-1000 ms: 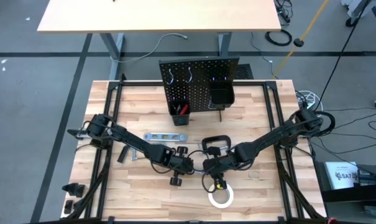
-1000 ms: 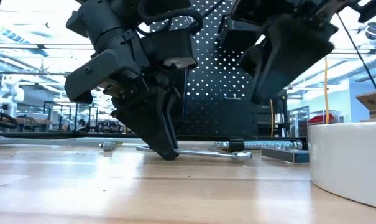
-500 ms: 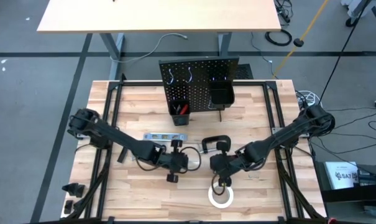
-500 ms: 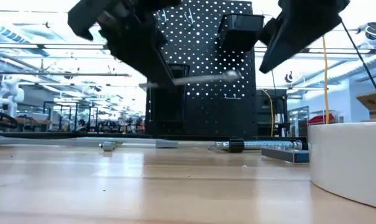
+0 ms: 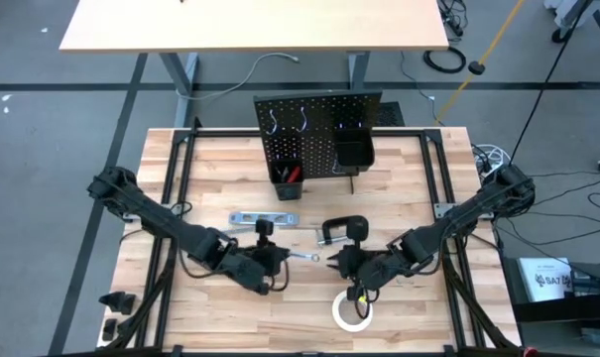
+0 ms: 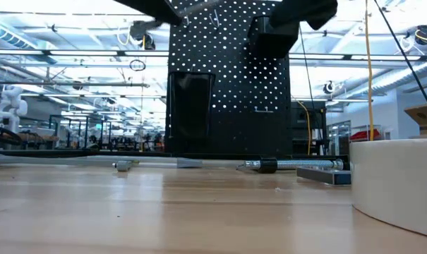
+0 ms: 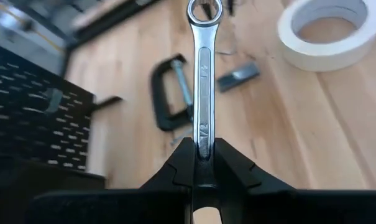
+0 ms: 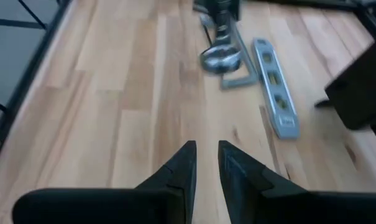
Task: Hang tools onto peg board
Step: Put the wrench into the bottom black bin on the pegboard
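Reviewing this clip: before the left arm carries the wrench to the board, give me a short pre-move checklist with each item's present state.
1. Left gripper shut on the wrench: ok, fingers clamp the shaft's lower end.
2. Wrench off the table: ok, the low view shows no wrench on the wood.
3. Ring end free for a hook: ok, it points away from the fingers.
4. Free hooks on the peg board: ok, silver hooks hang bare at its upper left.
5. Right gripper out of the way: cannot tell, it hovers empty near the tape roll.
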Robot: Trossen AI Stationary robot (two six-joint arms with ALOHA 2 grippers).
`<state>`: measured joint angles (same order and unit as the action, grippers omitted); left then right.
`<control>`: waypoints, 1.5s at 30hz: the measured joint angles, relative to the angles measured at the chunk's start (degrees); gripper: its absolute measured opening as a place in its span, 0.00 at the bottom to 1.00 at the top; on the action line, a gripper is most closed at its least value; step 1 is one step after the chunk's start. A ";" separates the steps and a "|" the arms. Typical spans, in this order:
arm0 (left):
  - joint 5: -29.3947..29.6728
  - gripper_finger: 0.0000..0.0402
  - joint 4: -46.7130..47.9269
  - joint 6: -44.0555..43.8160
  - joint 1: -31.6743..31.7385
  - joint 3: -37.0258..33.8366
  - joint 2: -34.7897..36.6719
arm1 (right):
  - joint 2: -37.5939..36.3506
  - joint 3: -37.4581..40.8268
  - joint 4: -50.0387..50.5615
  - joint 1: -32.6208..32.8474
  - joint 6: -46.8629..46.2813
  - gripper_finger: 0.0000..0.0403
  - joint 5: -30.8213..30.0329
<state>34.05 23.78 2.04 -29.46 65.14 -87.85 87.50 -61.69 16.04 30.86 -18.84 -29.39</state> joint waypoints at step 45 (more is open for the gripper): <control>23.92 0.08 50.41 24.27 18.11 21.18 1.64 | -0.83 -0.02 -4.79 1.12 4.57 0.15 -0.56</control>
<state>57.97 74.18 26.31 -11.35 86.32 -86.22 86.67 -61.71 11.25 31.99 -14.26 -29.95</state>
